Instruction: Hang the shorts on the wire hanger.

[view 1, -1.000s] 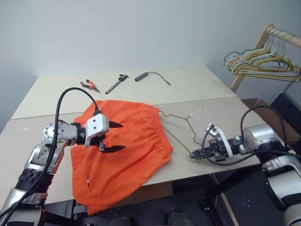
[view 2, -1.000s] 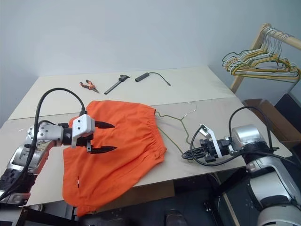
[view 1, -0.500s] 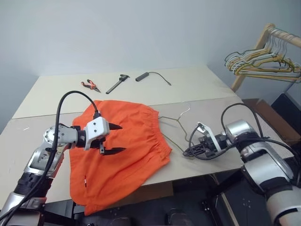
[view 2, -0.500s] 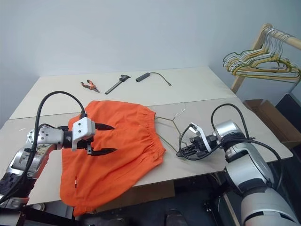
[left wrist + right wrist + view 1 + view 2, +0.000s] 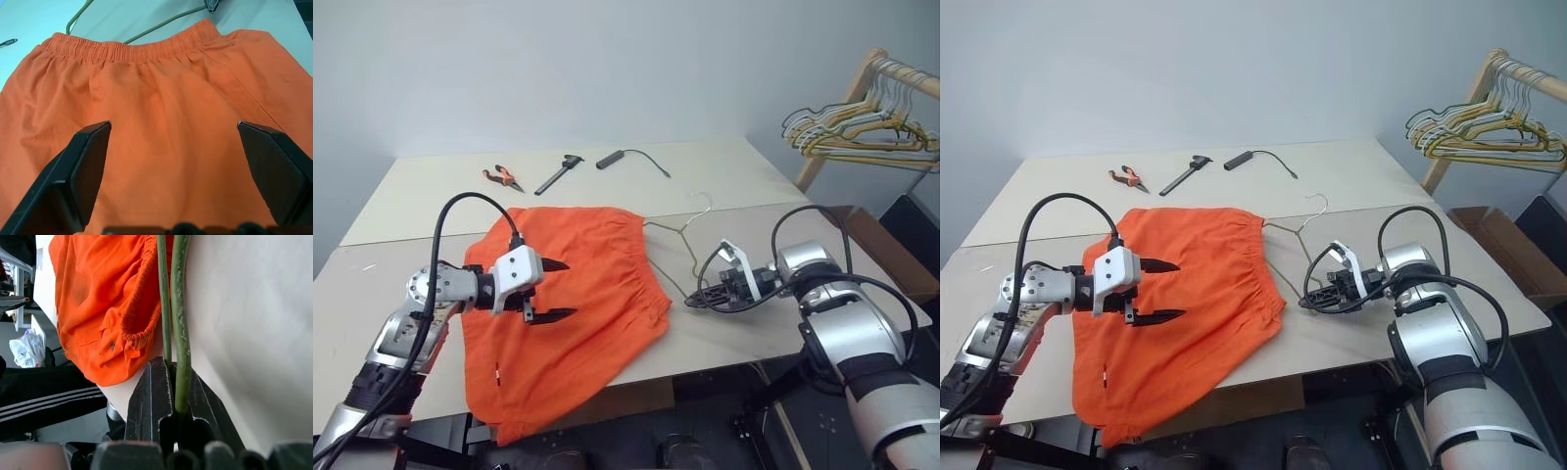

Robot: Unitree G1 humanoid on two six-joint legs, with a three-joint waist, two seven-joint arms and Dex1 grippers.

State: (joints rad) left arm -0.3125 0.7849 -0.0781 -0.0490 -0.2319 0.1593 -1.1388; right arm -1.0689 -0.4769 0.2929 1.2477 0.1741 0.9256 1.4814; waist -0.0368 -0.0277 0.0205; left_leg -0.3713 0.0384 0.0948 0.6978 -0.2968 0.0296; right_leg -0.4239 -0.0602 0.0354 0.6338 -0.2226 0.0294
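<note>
Orange shorts (image 5: 570,294) lie flat on the table (image 5: 724,176), wire hanger (image 5: 1285,257) at their waistband, pinched by the right gripper (image 5: 1310,301); left gripper (image 5: 544,291) hovers wide open, empty, above them; next, thread hanger into waistband.

The right gripper (image 5: 172,396) is clamped on the wire hanger (image 5: 181,323), whose two green wires run side by side out from between the black fingers (image 5: 149,401) over the pale worktop (image 5: 254,318). At ten o'clock from the gripper lie the orange shorts (image 5: 98,298), their gathered elastic waistband beside the wires, one wire touching its edge.
</note>
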